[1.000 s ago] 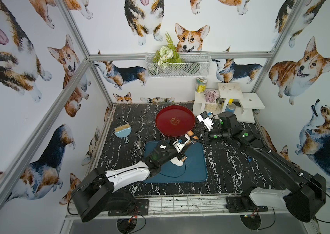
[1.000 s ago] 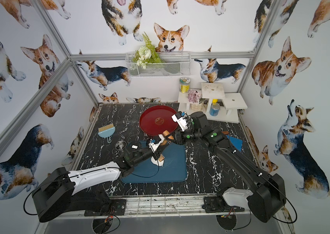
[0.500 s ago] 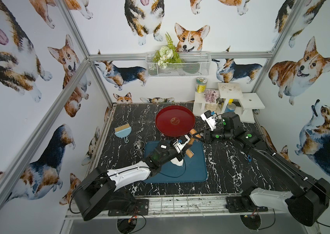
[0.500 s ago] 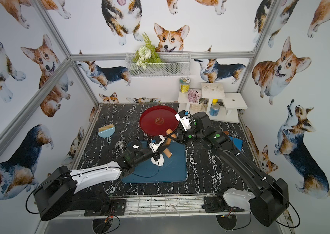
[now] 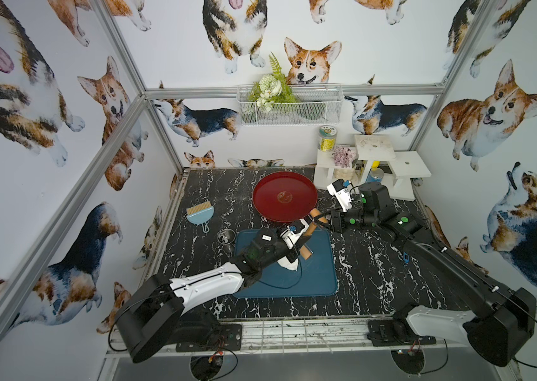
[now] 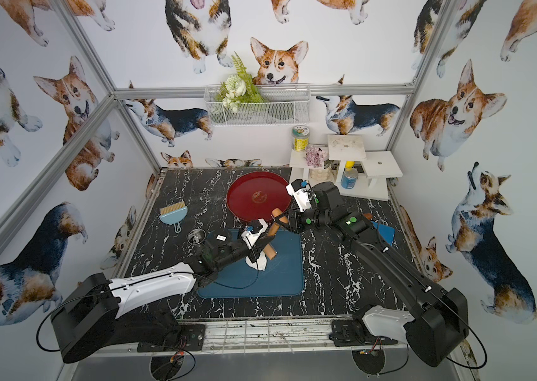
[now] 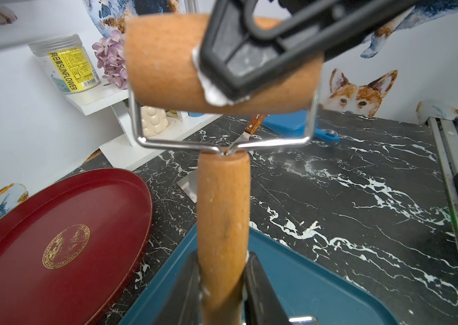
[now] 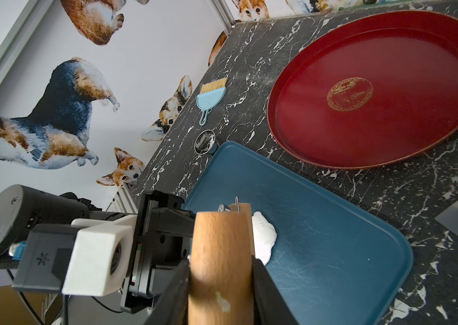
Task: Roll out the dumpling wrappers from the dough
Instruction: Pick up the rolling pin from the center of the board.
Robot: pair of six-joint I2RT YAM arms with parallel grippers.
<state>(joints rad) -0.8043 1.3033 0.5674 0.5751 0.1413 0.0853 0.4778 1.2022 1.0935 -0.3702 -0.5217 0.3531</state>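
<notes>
A wooden roller [image 7: 223, 211] with a wire yoke hangs tilted between both grippers over the far edge of the blue tray [image 5: 320, 280]. My left gripper [image 7: 223, 259] is shut on its handle [image 5: 309, 231]. My right gripper [image 8: 220, 263] has its fingers against both sides of the drum [image 7: 166, 64]. In the top views the left gripper [image 6: 262, 245] and right gripper [image 6: 282, 219] stand close together. The dough [image 8: 263, 239], a soft white lump, lies on the tray under the roller [image 5: 288, 264]. No dumpling wrappers are in view.
An empty red round plate [image 5: 283, 198] sits behind the tray. A metal ring cutter [image 5: 226, 236] and a blue dustpan brush [image 5: 199, 212] lie to the left. A white shelf [image 5: 372, 165] with jars stands at the back right, with a blue scraper [image 6: 382, 231] near the right arm.
The left jaws have closed on the roller's handle. The right arm has drawn a little to the right and back, and the roller now spans both grippers.
</notes>
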